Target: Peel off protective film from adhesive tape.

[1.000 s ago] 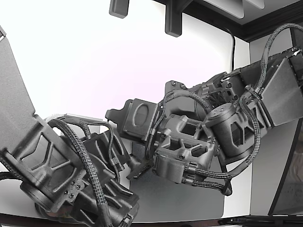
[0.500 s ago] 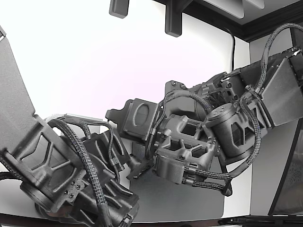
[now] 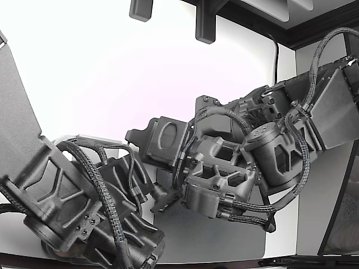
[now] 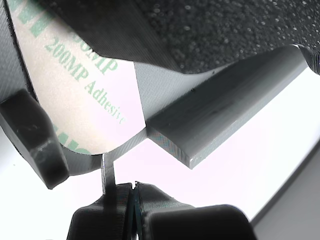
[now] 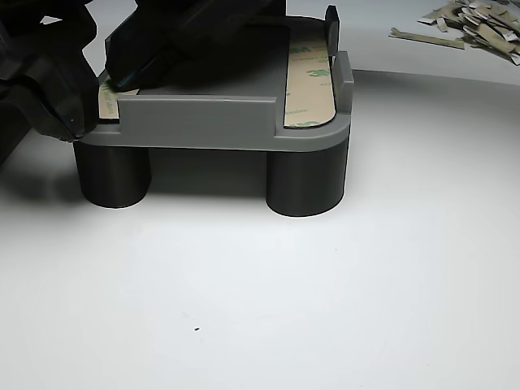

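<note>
Virtually nothing shifts: my gripper stays pinched shut on the liner tab of the adhesive strip, peel not begun.

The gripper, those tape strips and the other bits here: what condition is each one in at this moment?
Gripper: shut on a thin film tab.
Near tape strip: printed liner still covering it, tab at its end pinched.
Far tape strip: liner still on, lying flat, untouched.
Grey fixture: upright on round legs.
Peeled liner scraps: piled loose on the table.
</note>
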